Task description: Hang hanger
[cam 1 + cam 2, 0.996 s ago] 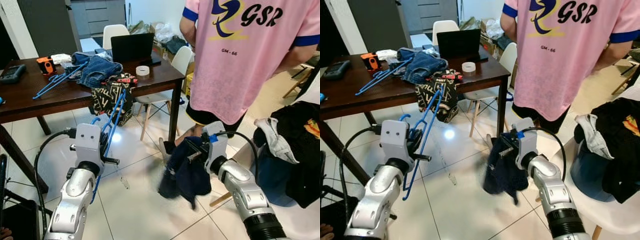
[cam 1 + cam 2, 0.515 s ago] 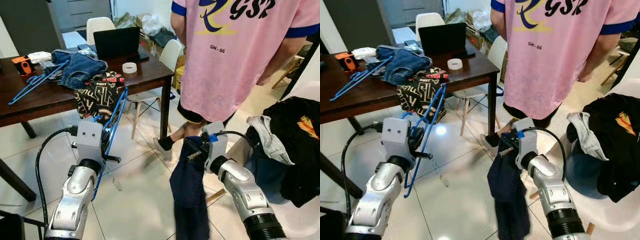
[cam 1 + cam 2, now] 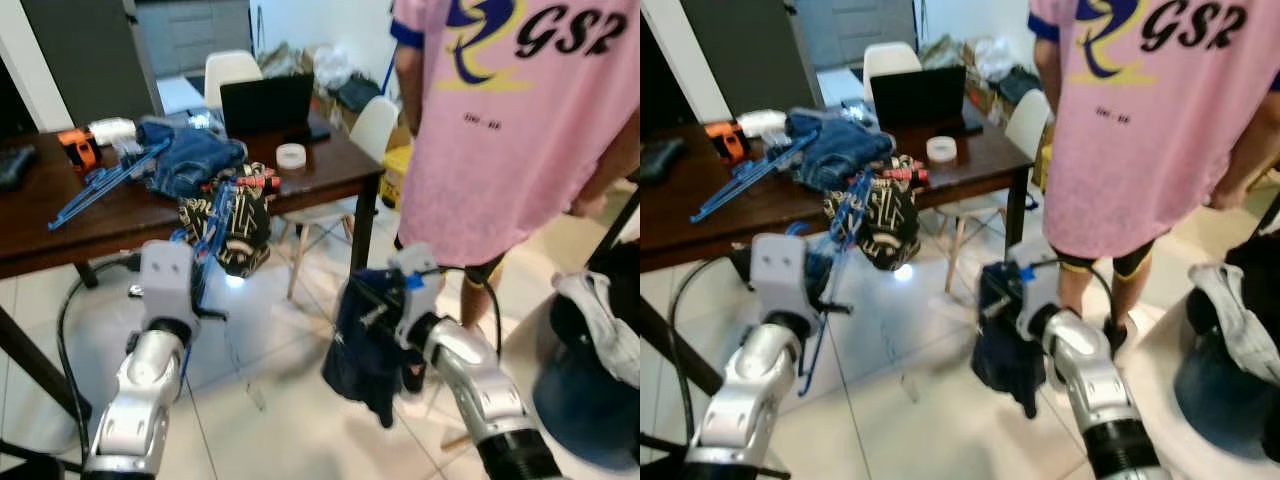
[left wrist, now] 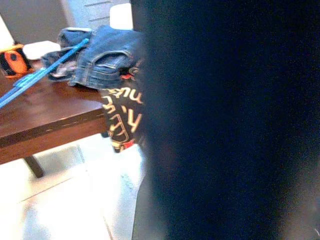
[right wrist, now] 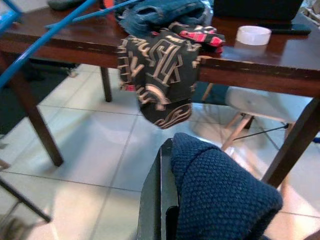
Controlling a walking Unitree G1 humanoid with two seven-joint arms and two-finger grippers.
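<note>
While the left end effector point(image 3: 200, 285) grips the blue hanger point(image 3: 212, 240) upright beside the worktop point(image 3: 60, 225), the right end effector point(image 3: 375, 305) clutches a navy garment point(image 3: 365, 345) alongside

Dark wood table point(image 3: 60, 235) w/ jeans point(image 3: 190, 155), laptop point(image 3: 266, 105), tape roll point(image 3: 290, 155), blue hangers point(image 3: 100, 182), patterned cloth point(image 3: 228, 222) over edge.

My left gripper point(image 3: 828, 282) grips a blue hanger point(image 3: 836, 262) at left of frame; my right gripper point(image 3: 997, 300) clamps a navy garment point(image 3: 1002, 345) centre, near a person point(image 3: 1140, 130).
</note>
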